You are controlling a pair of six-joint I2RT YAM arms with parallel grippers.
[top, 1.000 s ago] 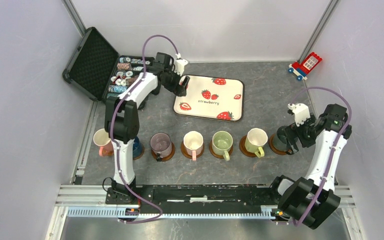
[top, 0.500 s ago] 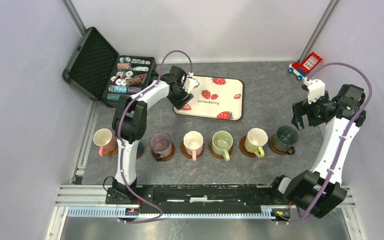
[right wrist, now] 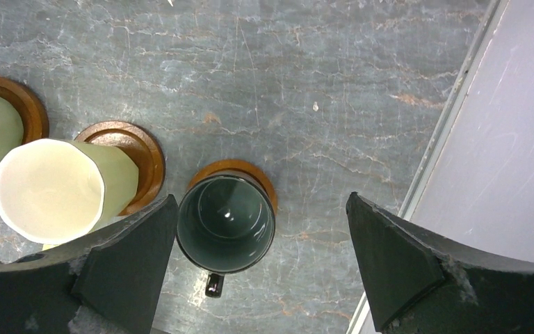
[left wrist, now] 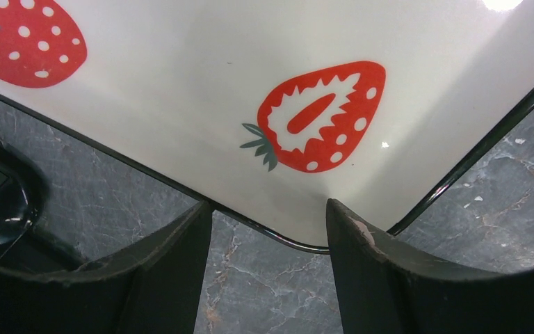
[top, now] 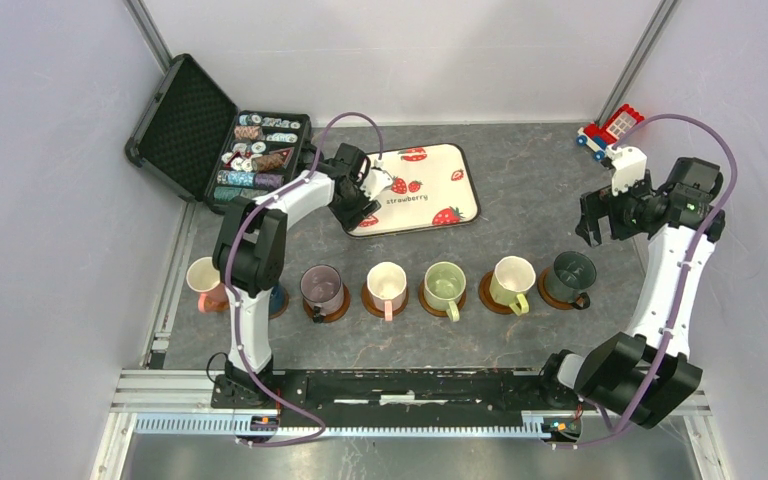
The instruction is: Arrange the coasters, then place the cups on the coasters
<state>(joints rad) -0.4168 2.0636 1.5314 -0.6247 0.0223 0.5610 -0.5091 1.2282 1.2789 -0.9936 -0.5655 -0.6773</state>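
Several cups stand in a row on brown coasters (top: 365, 298): pink (top: 204, 277), mauve (top: 322, 286), cream (top: 387, 283), light green (top: 444, 281), yellow-green (top: 513, 277) and dark grey-green (top: 571, 272). A navy cup (top: 277, 296) is mostly hidden behind my left arm. My right gripper (top: 592, 222) (right wrist: 261, 198) hangs open, high above the dark grey-green cup (right wrist: 226, 223) on its coaster (right wrist: 240, 167). My left gripper (top: 358, 206) (left wrist: 269, 207) is partly open at the near-left corner of the strawberry tray (top: 415, 190) (left wrist: 181, 83), both fingertips at its rim.
An open black case of poker chips (top: 250, 150) lies at the back left, just behind my left arm. A red toy vehicle (top: 615, 128) sits in the back right corner. Walls close in both sides; a metal rail (top: 410, 385) runs along the near edge.
The right gripper moved away from the dark grey-green cup on its coaster and rose back and right. The left gripper came to the tray's corner and narrowed; the tray turned and slid left.
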